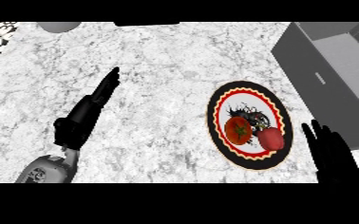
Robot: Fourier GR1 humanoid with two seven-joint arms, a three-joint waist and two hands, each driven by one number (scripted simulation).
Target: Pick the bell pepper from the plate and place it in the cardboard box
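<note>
Right hand (329,152), lower right of frame, fingers straight, holding nothing, just beside my plate (223,99). Bell pepper (270,139) lies on it, touching a tomato (239,130). Cardboard box (319,64) upper right. Left hand (88,111) open, centre-left.

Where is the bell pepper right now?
In the head view, the bell pepper lies on the plate at the right of the counter, beside a tomato and just left of the right hand.
</note>
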